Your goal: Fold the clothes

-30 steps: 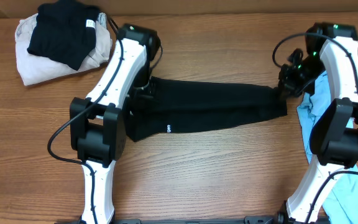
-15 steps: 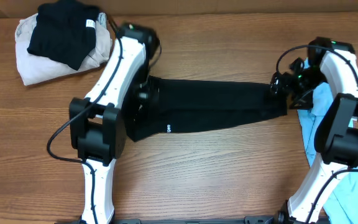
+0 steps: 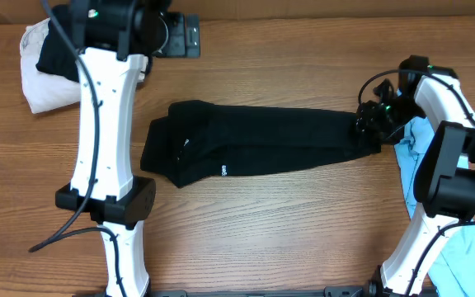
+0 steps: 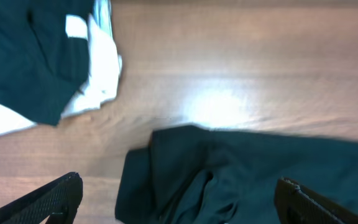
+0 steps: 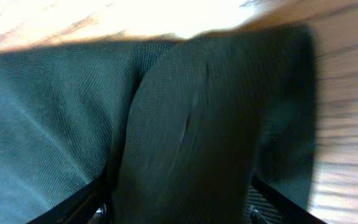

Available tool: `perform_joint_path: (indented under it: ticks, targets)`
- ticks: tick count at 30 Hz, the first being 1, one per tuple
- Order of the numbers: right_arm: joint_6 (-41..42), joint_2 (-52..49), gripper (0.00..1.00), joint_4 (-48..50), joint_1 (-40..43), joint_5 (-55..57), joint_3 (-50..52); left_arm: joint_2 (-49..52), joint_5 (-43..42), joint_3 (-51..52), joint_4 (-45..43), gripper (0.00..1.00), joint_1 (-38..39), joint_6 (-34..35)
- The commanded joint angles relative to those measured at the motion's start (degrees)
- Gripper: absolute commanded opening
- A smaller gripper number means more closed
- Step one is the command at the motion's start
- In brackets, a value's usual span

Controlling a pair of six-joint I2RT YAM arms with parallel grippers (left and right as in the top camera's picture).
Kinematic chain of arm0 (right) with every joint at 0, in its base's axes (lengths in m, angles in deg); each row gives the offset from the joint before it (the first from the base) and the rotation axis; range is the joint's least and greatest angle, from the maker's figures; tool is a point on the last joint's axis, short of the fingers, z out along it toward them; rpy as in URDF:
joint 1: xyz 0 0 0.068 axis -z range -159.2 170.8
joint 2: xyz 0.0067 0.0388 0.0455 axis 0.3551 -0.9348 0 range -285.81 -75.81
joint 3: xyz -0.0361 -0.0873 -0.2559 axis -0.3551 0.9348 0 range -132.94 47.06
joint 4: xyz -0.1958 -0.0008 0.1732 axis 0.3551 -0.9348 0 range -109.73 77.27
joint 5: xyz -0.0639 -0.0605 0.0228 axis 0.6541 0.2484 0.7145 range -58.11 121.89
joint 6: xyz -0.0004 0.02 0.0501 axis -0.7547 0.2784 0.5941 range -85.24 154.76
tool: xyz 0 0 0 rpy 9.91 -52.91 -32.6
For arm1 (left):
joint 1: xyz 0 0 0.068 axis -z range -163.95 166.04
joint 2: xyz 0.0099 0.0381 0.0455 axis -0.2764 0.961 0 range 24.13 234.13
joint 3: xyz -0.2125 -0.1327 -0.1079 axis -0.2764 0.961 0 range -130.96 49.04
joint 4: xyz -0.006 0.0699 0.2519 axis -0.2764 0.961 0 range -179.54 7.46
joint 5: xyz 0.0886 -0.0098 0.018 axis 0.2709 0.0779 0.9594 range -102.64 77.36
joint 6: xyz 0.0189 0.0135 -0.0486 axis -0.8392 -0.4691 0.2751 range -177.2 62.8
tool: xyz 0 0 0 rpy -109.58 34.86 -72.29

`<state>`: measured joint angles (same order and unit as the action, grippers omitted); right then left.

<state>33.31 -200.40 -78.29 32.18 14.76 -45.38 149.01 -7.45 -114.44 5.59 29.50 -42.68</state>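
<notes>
The black shirt lies folded into a long band across the middle of the table, with a small white mark near its front edge. My left gripper is raised near the back edge, away from the shirt. In the left wrist view it is open high above the shirt's rumpled left end, holding nothing. My right gripper sits at the shirt's right end. In the right wrist view its jaws stand apart astride a raised ridge of black fabric.
A cream garment with a folded black one on top lies at the back left, partly under my left arm. A light blue garment lies along the right edge beneath my right arm. Wooden table in front.
My left gripper let go of the shirt's left end, rose and swung to the back of the table. My right gripper opened on the right end and shifted slightly left.
</notes>
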Motion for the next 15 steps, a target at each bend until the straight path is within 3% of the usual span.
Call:
perform_joint_path:
  ticks: [1,4,6,7,8,9,10,15]
  targets:
    - [1.4,0.6,0.68,1.8,-0.4,2.1,2.9,-0.7,-0.7,-2.9,0.0,1.00,-1.3,0.9]
    - [1.8,0.6,0.62,4.1,-0.4,6.8,4.9,-0.6,-0.8,-2.9,0.4,1.00,-2.3,0.9]
    - [4.3,0.6,0.52,5.9,-0.4,9.2,6.1,-0.5,-0.8,-2.9,0.6,1.00,-2.6,0.9]
    - [5.2,0.6,0.41,6.4,-0.1,9.6,6.3,-0.5,-0.8,-2.9,0.6,1.00,-2.7,0.9]
    - [6.1,0.6,0.17,6.6,0.2,9.6,6.3,-0.5,-0.8,-2.9,0.6,1.00,-2.7,0.9]
    - [6.3,0.6,0.08,6.6,0.4,9.4,6.2,-0.5,-0.7,-2.9,0.6,1.00,-2.7,0.9]
    - [6.4,0.6,0.04,6.4,0.7,9.4,5.8,-0.5,-0.7,-2.9,0.6,1.00,-2.7,0.9]
    - [7.3,1.5,0.04,1.2,3.0,8.8,0.5,-0.5,-0.3,-2.9,-0.2,1.00,-2.9,0.9]
